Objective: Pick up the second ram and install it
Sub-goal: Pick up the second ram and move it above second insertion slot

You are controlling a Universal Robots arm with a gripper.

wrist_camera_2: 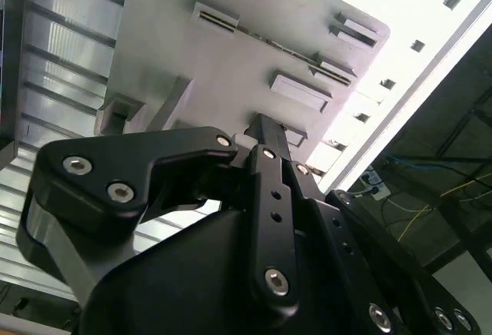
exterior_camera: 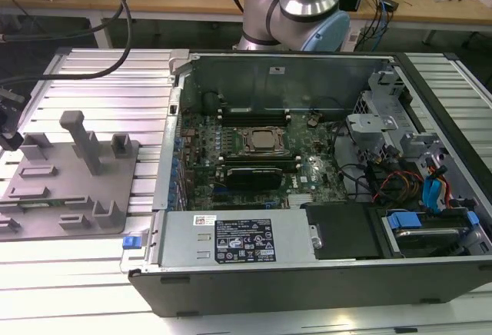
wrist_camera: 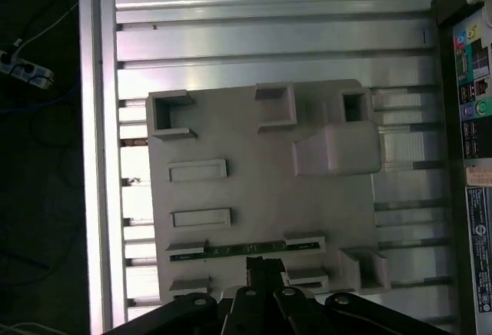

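Black metal fingers (wrist_camera: 254, 269) hang over the grey plastic slotted tray (wrist_camera: 231, 135), close to the edge of the tray nearest the wrist. They are drawn together, with at most a hairline slit between them, and nothing is held.

Just past their tips stands the second ram, a long, thin green circuit-board stick (wrist_camera: 231, 252). It is on its edge in one of the tray's slots, between two small raised blocks. As far as I can see, the fingers do not touch it. The tray's other slots and pockets look unoccupied. The tray rests on a ribbed aluminium counter (wrist_camera: 254, 43).

Beside the tray, on the same counter, lies the open dark computer case (exterior_camera: 307, 285). Its large green motherboard (exterior_camera: 196, 139) is exposed. The memory slots run along both sides of the square metal processor socket (exterior_camera: 261, 141). I cannot tell whether a first stick already sits in one of them.

My judgement is that the work is at its start: the second ram is not yet picked up, so both the grasp and the installing are left to do.

As for writing, the case's grey metal cover plate (exterior_camera: 292, 231), on the wall closest to the exterior view, carries a small white sticker (exterior_camera: 207, 219) and a larger black label (exterior_camera: 244, 248). Their print cannot be made out. The first wrist view also shows coloured stickers (wrist_camera: 477, 66) on the case's wall facing the tray.
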